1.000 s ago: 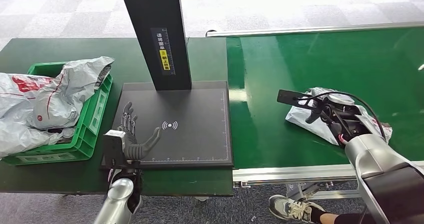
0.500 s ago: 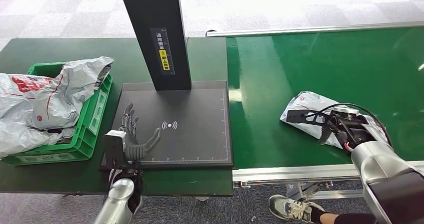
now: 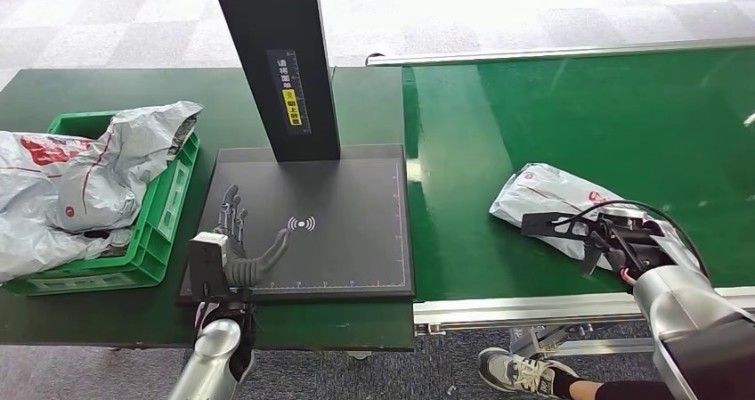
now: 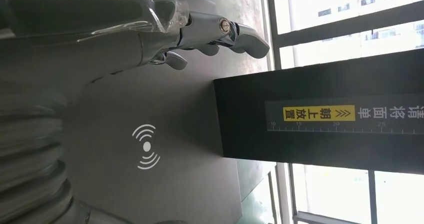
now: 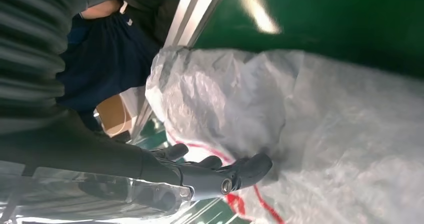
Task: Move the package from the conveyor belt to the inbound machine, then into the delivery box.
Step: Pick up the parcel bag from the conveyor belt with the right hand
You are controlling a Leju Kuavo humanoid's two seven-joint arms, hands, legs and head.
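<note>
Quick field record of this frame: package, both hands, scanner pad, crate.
package: white poly bag lying on green conveyor belt
right hand: at the package's near edge, grasp not confirmed
left hand: open, over the scanner pad, holding nothing
green crate: piled with grey bags
stage: package not yet on pad

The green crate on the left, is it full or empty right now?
Full. The green crate is heaped with grey plastic mail bags that rise above its rim and spill over its left side.
</note>
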